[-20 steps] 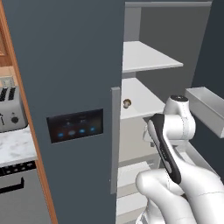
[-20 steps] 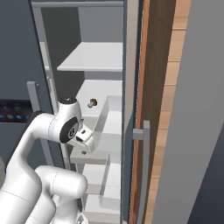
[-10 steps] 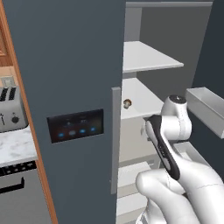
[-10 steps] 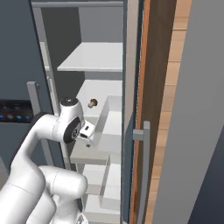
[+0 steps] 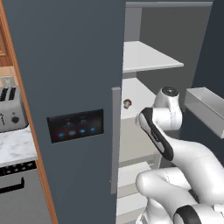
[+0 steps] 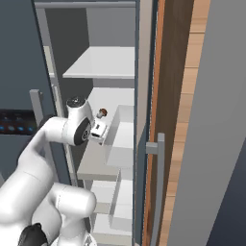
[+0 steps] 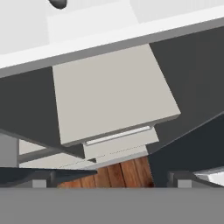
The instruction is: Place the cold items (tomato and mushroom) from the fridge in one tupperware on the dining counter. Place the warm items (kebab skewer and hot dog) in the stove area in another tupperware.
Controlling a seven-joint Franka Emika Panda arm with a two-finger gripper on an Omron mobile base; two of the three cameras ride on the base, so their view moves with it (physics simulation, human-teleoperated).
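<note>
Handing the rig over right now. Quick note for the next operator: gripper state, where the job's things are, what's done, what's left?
Gripper: open, holding nothing, raised in front of the open fridge at the height of its middle shelf.
Mushroom: sits on the middle white shelf, ahead of the gripper, not touched.
Done: fridge door is open. Nothing has been picked up as far as these views show.
Left: reach in, grasp the mushroom, carry it to a tupperware on the dining counter; then the tomato; then kebab skewer and hot dog into the other tupperware.
Toaster stands on the worktop left of the fridge.
</note>
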